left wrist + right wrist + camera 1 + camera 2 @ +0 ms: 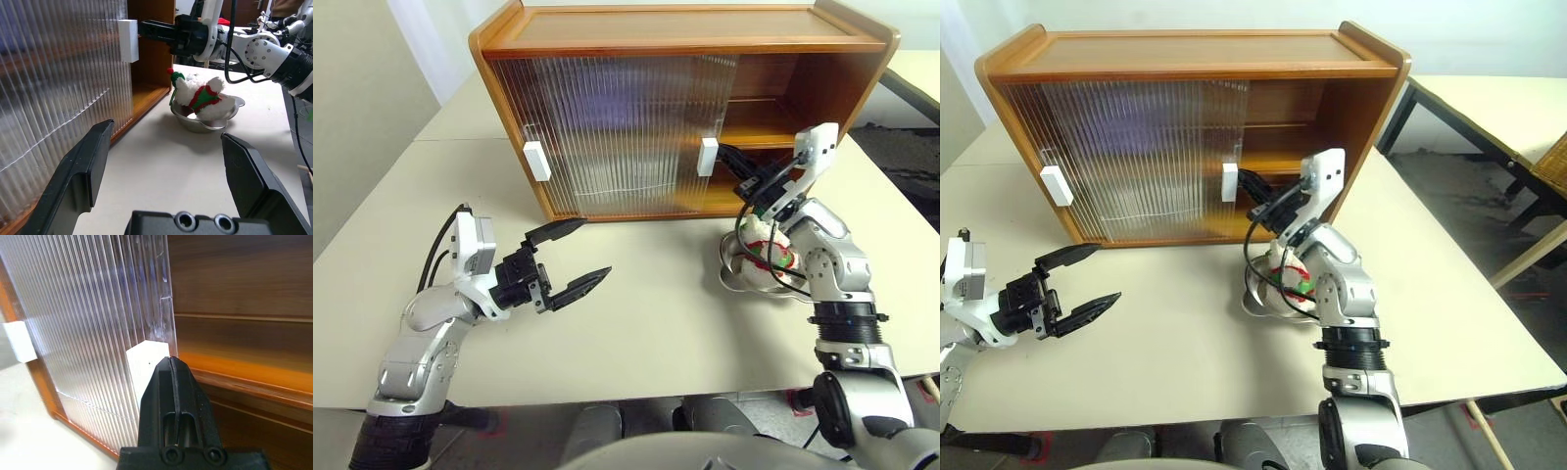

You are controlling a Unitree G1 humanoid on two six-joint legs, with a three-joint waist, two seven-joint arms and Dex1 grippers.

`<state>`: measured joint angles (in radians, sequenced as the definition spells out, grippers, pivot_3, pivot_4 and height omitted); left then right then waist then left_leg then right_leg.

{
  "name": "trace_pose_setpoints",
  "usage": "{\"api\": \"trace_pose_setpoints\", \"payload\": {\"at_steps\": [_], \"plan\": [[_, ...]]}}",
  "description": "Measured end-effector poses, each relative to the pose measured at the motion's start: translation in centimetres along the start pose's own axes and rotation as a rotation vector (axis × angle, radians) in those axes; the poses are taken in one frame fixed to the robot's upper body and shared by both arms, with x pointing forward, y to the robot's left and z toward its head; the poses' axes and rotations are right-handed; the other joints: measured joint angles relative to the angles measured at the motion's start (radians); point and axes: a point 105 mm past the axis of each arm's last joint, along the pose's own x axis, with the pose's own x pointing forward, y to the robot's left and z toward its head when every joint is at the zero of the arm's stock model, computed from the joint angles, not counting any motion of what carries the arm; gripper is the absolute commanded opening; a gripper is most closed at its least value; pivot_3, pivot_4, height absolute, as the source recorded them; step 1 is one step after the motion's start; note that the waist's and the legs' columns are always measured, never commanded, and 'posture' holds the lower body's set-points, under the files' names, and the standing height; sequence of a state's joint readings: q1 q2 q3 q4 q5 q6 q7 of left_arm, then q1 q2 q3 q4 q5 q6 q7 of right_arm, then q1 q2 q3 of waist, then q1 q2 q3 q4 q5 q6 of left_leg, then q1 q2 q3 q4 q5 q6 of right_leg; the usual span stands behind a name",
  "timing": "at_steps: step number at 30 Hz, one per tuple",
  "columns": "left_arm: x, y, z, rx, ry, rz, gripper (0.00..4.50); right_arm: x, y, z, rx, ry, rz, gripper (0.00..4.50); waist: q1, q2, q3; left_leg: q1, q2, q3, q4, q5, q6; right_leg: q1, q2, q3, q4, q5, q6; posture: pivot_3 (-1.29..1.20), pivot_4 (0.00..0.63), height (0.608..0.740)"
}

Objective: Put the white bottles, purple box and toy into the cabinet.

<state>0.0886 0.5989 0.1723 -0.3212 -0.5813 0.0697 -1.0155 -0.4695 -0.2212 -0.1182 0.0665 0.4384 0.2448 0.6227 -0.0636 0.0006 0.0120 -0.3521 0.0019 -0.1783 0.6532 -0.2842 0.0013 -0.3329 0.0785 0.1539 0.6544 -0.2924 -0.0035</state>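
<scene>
The toy [766,251] sits in its dish on the surface just below my closed right jaws [728,155], nearer than my open left jaws [570,257].

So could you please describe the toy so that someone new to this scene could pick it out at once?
Start at the big wooden cabinet on the table and go to its open right end. On the table just in front of that opening sits a shallow metal dish, beside the right gripper, holding the toy. It is the only soft thing here: a white plush figure with red and green trim.
</scene>
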Motion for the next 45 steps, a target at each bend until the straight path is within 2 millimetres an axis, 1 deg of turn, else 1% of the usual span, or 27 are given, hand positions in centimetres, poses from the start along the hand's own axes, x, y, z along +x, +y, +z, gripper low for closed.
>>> {"api": "trace_pose_setpoints", "payload": {"at_steps": [5, 13, 17, 20, 21, 22, 23, 25, 27, 30, 31, 32, 33, 36, 40, 45], "plan": [[0.2, -0.2, 0.4, -0.007, -0.013, -0.013, 4.50, 1.1, 1.5, -0.4, 0.034, -0.014, 0.034, 0.01, 0.001, 0.000, 0.000, -0.001, 0.001, 0.000, -0.002, 0.000, 0.000, -0.002, 0.001, 0.000, 0.000, 0.000, -0.001, -0.07, 0.025, 0.740], [0.3, -0.3, 0.4, -0.026, -0.006, -0.016, 4.50, 1.8, 2.4, -0.5, 0.059, -0.024, 0.042, 0.01, -0.008, 0.000, 0.000, -0.004, 0.004, 0.000, -0.005, 0.000, 0.000, -0.007, 0.003, 0.000, 0.000, 0.002, -0.003, -0.07, 0.031, 0.740], [0.3, -0.3, 0.4, -0.027, -0.004, -0.014, 4.50, 1.7, 2.4, -0.3, 0.046, -0.017, 0.046, 0.01, -0.009, 0.000, 0.000, -0.004, 0.006, 0.000, -0.006, 0.000, 0.000, -0.007, 0.007, 0.000, 0.000, 0.003, -0.005, -0.07, 0.032, 0.740], [0.5, -0.4, 0.7, -0.019, -0.008, -0.017, 4.50, 1.1, 1.9, -0.1, 0.039, 0.010, 0.066, 0.01, -0.004, 0.000, 0.000, -0.004, 0.006, -0.001, -0.006, 0.000, -0.001, -0.007, 0.008, 0.000, 0.000, 0.003, -0.005, -0.07, 0.031, 0.740], [0.6, -0.4, 0.7, -0.017, -0.009, -0.020, 4.50, 0.4, 1.6, 0.0, 0.043, 0.034, 0.086, 0.39, -0.003, 0.000, 0.000, -0.004, 0.006, 0.000, -0.006, 0.001, -0.002, -0.007, 0.008, 0.001, 0.000, 0.003, -0.005, -0.07, 0.031, 0.740], [0.6, -0.4, 0.8, -0.015, -0.009, -0.020, 4.50, -0.6, 1.1, 0.0, 0.052, 0.064, 0.100, 0.58, 0.003, 0.000, 0.000, -0.005, 0.006, -0.001, -0.006, 0.003, -0.005, -0.006, 0.008, 0.001, 0.000, 0.002, -0.004, -0.08, 0.032, 0.740], [0.6, -0.3, 0.8, -0.015, -0.008, -0.017, 4.50, -1.8, 0.2, 0.1, 0.058, 0.111, 0.112, 0.96, 0.012, 0.000, 0.000, -0.005, 0.004, -0.002, -0.006, 0.004, -0.008, -0.006, 0.008, 0.002, -0.001, 0.001, -0.002, -0.08, 0.032, 0.740], [0.6, -0.3, 0.8, -0.014, -0.004, -0.015, 4.50, -4.0, -1.2, 0.8, 0.075, 0.175, 0.120, 1.70, 0.020, 0.000, 0.001, -0.005, 0.003, -0.002, -0.006, 0.004, -0.009, -0.005, 0.007, 0.004, -0.001, -0.001, 0.000, -0.09, 0.033, 0.740], [0.6, -0.2, 0.8, -0.010, -0.004, -0.017, 4.50, -5.7, -1.7, 1.4, 0.078, 0.246, 0.156, 2.42, 0.019, -0.001, 0.001, -0.005, 0.002, -0.001, -0.006, 0.004, -0.011, -0.004, 0.007, 0.004, -0.001, -0.001, -0.001, -0.09, 0.033, 0.740], [0.7, -0.1, 0.9, -0.002, -0.004, -0.021, 4.50, -7.3, -2.2, 2.0, 0.106, 0.312, 0.177, 3.57, 0.015, -0.002, 0.001, -0.003, 0.002, 0.004, -0.006, 0.004, -0.012, -0.002, 0.010, 0.004, -0.001, -0.002, -0.001, -0.09, 0.032, 0.740], [0.7, -0.1, 0.9, -0.002, -0.004, -0.022, 4.50, -7.5, -2.3, 2.3, 0.114, 0.316, 0.177, 3.89, 0.012, -0.002, 0.001, -0.003, 0.002, 0.005, -0.006, 0.004, -0.012, -0.002, 0.011, 0.004, -0.001, -0.002, -0.001, -0.10, 0.031, 0.740], [0.7, 0.0, 0.9, -0.001, -0.004, -0.023, 4.50, -7.7, -2.3, 2.5, 0.121, 0.323, 0.179, 4.36, 0.008, -0.002, 0.001, -0.002, 0.002, 0.006, -0.006, 0.004, -0.012, -0.002, 0.012, 0.004, -0.001, -0.003, 0.002, -0.10, 0.031, 0.740], [0.8, 0.0, 1.0, 0.001, -0.006, -0.024, 4.50, -7.7, -2.3, 2.5, 0.126, 0.331, 0.180, 4.48, 0.006, -0.002, 0.002, -0.002, 0.002, 0.007, -0.006, 0.004, -0.012, -0.002, 0.013, 0.004, -0.001, -0.004, 0.003, -0.10, 0.031, 0.740], [0.9, 0.1, 1.1, 0.007, -0.009, -0.028, 4.50, -7.9, -2.4, 2.1, 0.147, 0.367, 0.165, 4.48, 0.005, -0.002, 0.002, -0.001, 0.004, 0.006, -0.006, 0.004, -0.012, -0.001, 0.015, 0.003, -0.001, -0.004, 0.004, -0.09, 0.028, 0.740], [1.0, 0.0, 0.9, 0.001, -0.005, -0.033, 4.50, -8.8, -2.2, 0.7, 0.191, 0.446, 0.149, 4.48, 0.007, -0.002, 0.002, -0.001, 0.004, 0.005, -0.006, 0.004, -0.012, -0.001, 0.014, 0.003, -0.001, -0.005, 0.005, -0.09, 0.029, 0.740], [1.1, 0.1, 0.9, 0.008, 0.003, -0.033, 4.50, -9.2, -2.0, -0.6, 0.207, 0.517, 0.139, 4.48, 0.008, -0.002, 0.002, -0.002, 0.005, 0.003, -0.006, 0.004, -0.012, -0.001, 0.013, 0.003, -0.001, -0.006, 0.007, -0.08, 0.031, 0.740]]}}
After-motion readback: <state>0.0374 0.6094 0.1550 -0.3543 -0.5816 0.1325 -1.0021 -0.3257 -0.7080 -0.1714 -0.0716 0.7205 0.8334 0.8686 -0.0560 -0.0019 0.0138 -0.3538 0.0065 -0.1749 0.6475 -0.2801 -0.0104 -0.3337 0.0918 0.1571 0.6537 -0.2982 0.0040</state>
